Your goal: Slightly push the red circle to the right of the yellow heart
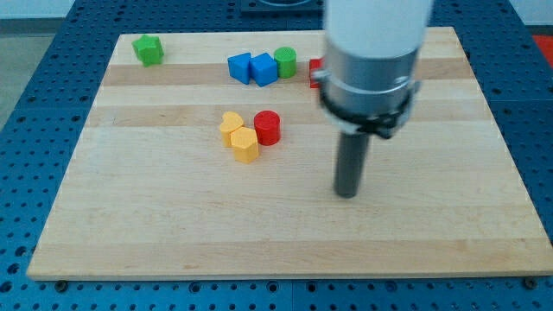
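Observation:
The red circle (268, 127) is a short red cylinder near the board's middle. It touches the right side of the yellow heart (231, 124). A yellow hexagon-like block (244, 145) sits just below the heart, touching it. My tip (347, 193) is down on the board, to the right of and below the red circle, well apart from it. The arm's white and grey body hides the board above the tip.
Two blue blocks (252, 67) and a green cylinder (285, 61) stand at the view's top middle. A red block (315, 71) is partly hidden behind the arm. A green block (149, 49) sits at the top left. The wooden board (130, 216) lies on a blue perforated table.

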